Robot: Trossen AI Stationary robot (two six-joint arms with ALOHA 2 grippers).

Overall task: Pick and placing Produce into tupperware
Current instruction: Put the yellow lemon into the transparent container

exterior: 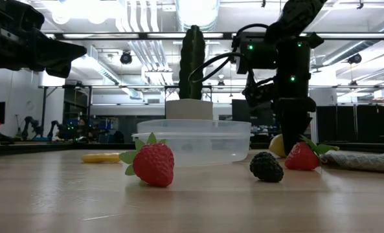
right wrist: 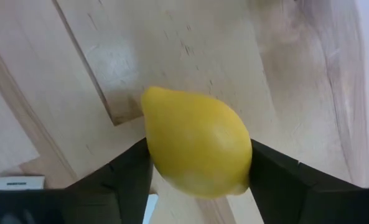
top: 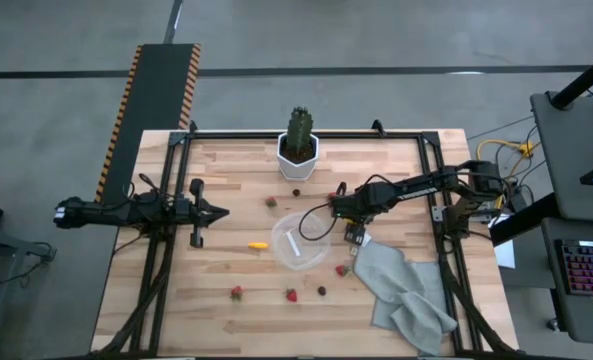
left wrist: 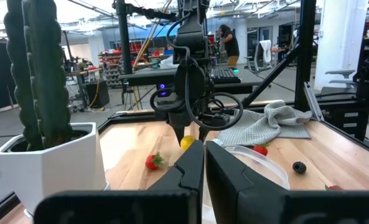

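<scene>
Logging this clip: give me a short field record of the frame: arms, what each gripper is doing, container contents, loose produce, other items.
left gripper: shut, empty, parked at the table's left side
right gripper: fingers on either side of the lemon, beside the tupperware
tupperware: centre of table, no produce visible inside
loose produce: strawberry, blackberry, small yellow piece, others scattered
other items: cactus in white pot, grey cloth

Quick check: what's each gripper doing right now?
Left gripper: shut, empty, waiting at the table's left side.
Right gripper: fingers against the lemon, beside the tupperware.
</scene>
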